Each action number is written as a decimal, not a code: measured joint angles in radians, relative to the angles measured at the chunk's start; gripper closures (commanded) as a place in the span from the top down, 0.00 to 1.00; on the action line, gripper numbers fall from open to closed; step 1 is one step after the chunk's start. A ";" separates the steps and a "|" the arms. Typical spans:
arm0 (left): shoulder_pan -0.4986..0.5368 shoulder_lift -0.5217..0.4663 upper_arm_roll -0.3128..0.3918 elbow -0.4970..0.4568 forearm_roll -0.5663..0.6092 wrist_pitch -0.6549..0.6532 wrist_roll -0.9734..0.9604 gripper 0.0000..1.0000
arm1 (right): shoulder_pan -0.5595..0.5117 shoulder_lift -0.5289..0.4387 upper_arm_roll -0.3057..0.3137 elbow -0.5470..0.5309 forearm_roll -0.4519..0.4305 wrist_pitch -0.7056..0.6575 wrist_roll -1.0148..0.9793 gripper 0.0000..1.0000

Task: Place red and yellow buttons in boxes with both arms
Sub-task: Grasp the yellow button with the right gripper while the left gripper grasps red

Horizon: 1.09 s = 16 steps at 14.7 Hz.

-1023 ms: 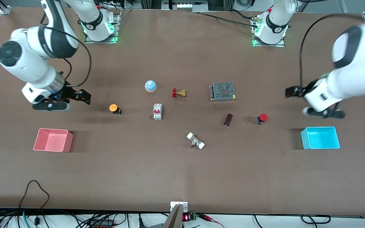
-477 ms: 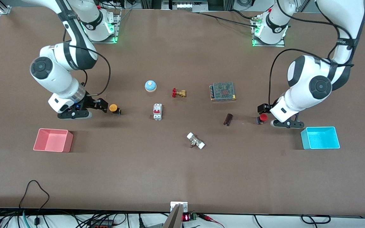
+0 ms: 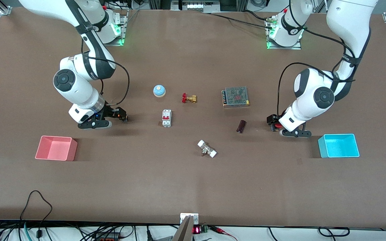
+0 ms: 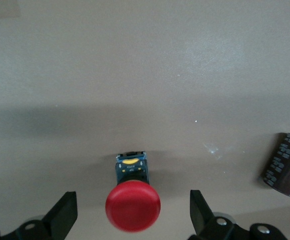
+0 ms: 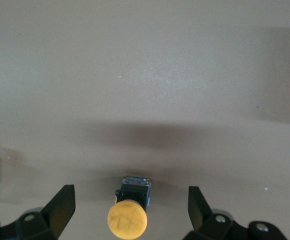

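The red button (image 4: 132, 214) stands on the table, its cap between the open fingers of my left gripper (image 4: 131, 220). In the front view my left gripper (image 3: 272, 122) covers most of it. The orange-yellow button (image 5: 128, 220) stands below the open fingers of my right gripper (image 5: 129, 214). In the front view my right gripper (image 3: 120, 115) hides it. Neither gripper touches its button. The pink box (image 3: 55, 149) lies nearer the front camera than my right gripper, and the cyan box (image 3: 339, 146) lies nearer the camera than my left gripper. Both boxes are empty.
Between the arms lie a blue bell (image 3: 159, 90), a brass valve (image 3: 189, 98), a white breaker (image 3: 166, 118), a metal power supply (image 3: 235, 96), a dark cylinder (image 3: 241, 126) and a white-ended fitting (image 3: 207, 149). The cylinder (image 4: 285, 165) lies close to the red button.
Both arms have swung in from the table's ends and come down. My open left gripper now straddles its button and my open right gripper is above its own, where half a second ago each was just beside it.
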 measured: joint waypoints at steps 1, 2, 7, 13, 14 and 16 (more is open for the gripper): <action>-0.001 0.009 0.000 -0.001 0.000 0.013 0.000 0.88 | 0.002 0.004 0.000 -0.001 0.000 0.000 0.000 1.00; -0.001 0.016 0.000 -0.001 0.000 0.022 0.000 0.85 | 0.006 0.010 0.000 -0.001 0.000 0.000 0.000 1.00; -0.001 0.022 0.000 -0.001 0.009 0.031 0.000 0.66 | 0.023 0.053 0.000 -0.003 -0.002 0.008 0.000 1.00; -0.001 0.047 0.000 -0.001 0.009 0.039 0.000 0.31 | 0.027 0.081 0.000 -0.020 -0.018 0.010 -0.021 1.00; -0.001 0.047 0.000 0.000 0.009 0.041 0.000 0.25 | 0.027 0.081 0.000 -0.024 -0.018 0.010 -0.025 1.00; -0.001 0.047 0.000 0.006 0.009 0.043 0.000 0.25 | 0.027 0.081 0.000 -0.026 -0.018 0.010 -0.028 0.88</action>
